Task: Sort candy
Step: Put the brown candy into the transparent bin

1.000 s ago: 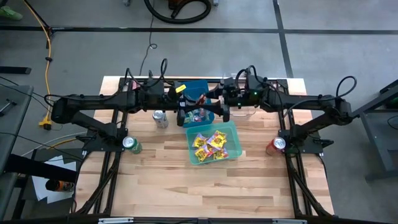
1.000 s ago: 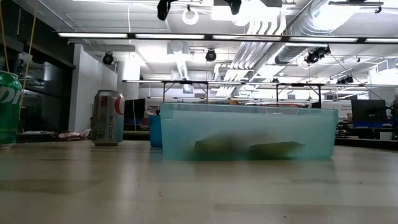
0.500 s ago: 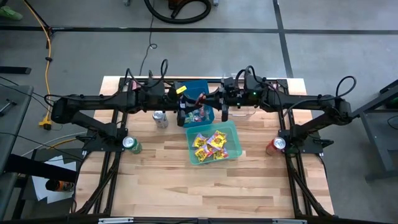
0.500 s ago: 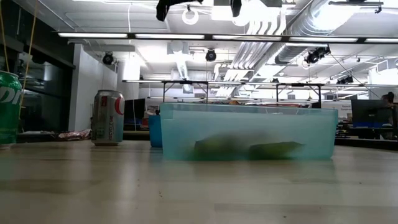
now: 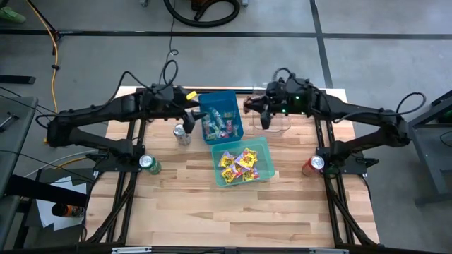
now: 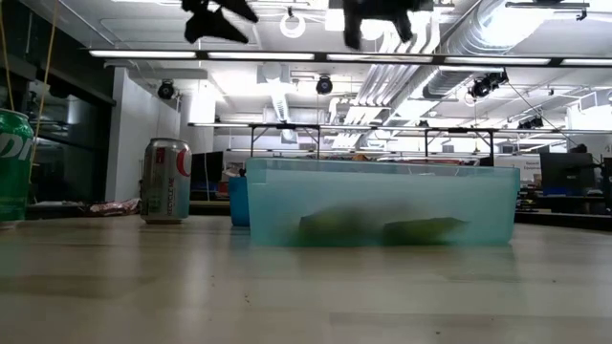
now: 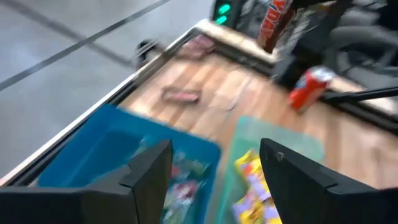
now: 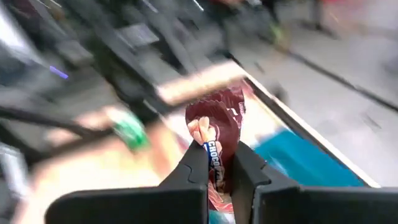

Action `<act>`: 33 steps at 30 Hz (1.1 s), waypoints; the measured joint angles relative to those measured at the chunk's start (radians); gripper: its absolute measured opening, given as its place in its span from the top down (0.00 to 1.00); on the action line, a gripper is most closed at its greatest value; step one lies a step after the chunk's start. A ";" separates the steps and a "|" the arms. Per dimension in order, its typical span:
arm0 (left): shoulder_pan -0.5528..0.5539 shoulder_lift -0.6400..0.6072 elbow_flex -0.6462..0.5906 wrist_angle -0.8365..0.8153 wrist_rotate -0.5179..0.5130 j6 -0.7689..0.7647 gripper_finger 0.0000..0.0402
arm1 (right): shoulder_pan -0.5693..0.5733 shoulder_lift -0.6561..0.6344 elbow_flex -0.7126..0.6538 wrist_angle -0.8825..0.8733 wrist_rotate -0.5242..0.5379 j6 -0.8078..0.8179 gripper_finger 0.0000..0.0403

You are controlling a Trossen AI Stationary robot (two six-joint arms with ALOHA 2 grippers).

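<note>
Nearest on the table (image 5: pixel 282 212), a teal bin (image 5: pixel 263 144) at centre, holding yellow packets (image 5: pixel 239 162) with pink print; seen through its wall in the low view as blurred shapes (image 6: pixel 382 231). At 9 o'clock of the bin, a green can (image 5: pixel 147 163); at 3 o'clock, a red can (image 5: pixel 315 164).

Farther back, at 12 o'clock of the teal bin and touching it, a blue bin (image 5: pixel 227 100) with small mixed sweets (image 5: pixel 216 124) inside. At 9 o'clock of the blue bin, a silver can (image 5: pixel 181 134) on the wood.

Above the blue bin's left edge, the left gripper (image 5: pixel 191 116), raised off the table, fingers (image 7: pixel 149 169) spread apart with nothing between them; both bins visible past them in its wrist view.

At 3 o'clock of the blue bin, the right gripper (image 5: pixel 263 113), also raised, over a clear tray (image 5: pixel 282 125) at the table's far side. Fingers (image 8: pixel 189 171) pinching a maroon bar (image 8: pixel 217 127) upright, its upper end sticking out above the tips.

On the far part of the table in the left wrist view, another maroon sweet (image 7: pixel 181 95) lying flat in the clear tray, and one more (image 7: pixel 198 45) near the far edge; blurred, so no more to tell.

In the low view, both grippers only dark shapes at the top, left (image 6: pixel 215 17) and right (image 6: pixel 375 14).
</note>
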 joint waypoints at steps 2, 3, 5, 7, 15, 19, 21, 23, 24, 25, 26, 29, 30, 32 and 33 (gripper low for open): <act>0.005 -0.004 0.000 -0.036 -0.025 -0.002 0.42 | -0.027 0.001 0.000 -0.128 0.042 -0.007 0.95; 0.008 -0.004 0.000 -0.040 -0.031 -0.003 0.42 | -0.043 0.005 -0.001 -0.187 0.053 -0.019 0.95; 0.007 -0.003 -0.009 -0.029 -0.033 -0.005 0.42 | -0.074 0.010 -0.033 -0.230 0.067 -0.031 0.95; 0.001 -0.005 -0.049 0.038 -0.031 -0.023 0.42 | -0.115 0.010 -0.107 -0.222 0.066 -0.022 0.95; -0.020 -0.038 -0.197 0.133 -0.005 -0.159 0.42 | -0.304 0.010 -0.368 -0.127 0.073 0.182 0.94; -0.020 -0.050 -0.203 0.144 -0.013 -0.163 0.42 | -0.366 0.009 -0.410 -0.108 0.071 0.272 0.89; -0.018 -0.050 -0.203 0.153 -0.014 -0.163 0.42 | -0.388 0.011 -0.414 -0.112 0.059 0.287 0.84; -0.018 -0.050 -0.204 0.159 -0.014 -0.158 0.42 | -0.401 0.011 -0.414 -0.109 0.051 0.288 0.78; -0.018 -0.050 -0.204 0.162 -0.015 -0.154 0.42 | -0.402 0.011 -0.414 -0.103 0.050 0.286 0.74; -0.018 -0.050 -0.204 0.166 -0.014 -0.152 0.42 | -0.402 0.011 -0.414 -0.101 0.046 0.283 0.70; -0.018 -0.050 -0.204 0.165 -0.014 -0.153 0.42 | -0.402 0.011 -0.410 -0.104 0.045 0.284 0.66; -0.018 -0.050 -0.204 0.165 -0.014 -0.153 0.42 | -0.401 0.011 -0.408 -0.102 0.045 0.294 0.52; -0.018 -0.050 -0.204 0.165 -0.015 -0.155 0.42 | -0.402 0.011 -0.408 -0.103 0.045 0.290 0.48; -0.016 -0.050 -0.198 0.158 -0.015 -0.161 0.42 | -0.402 0.008 -0.408 -0.103 0.045 0.289 0.40; -0.011 -0.049 -0.189 0.155 -0.015 -0.160 0.42 | -0.402 0.005 -0.408 -0.102 0.039 0.292 0.38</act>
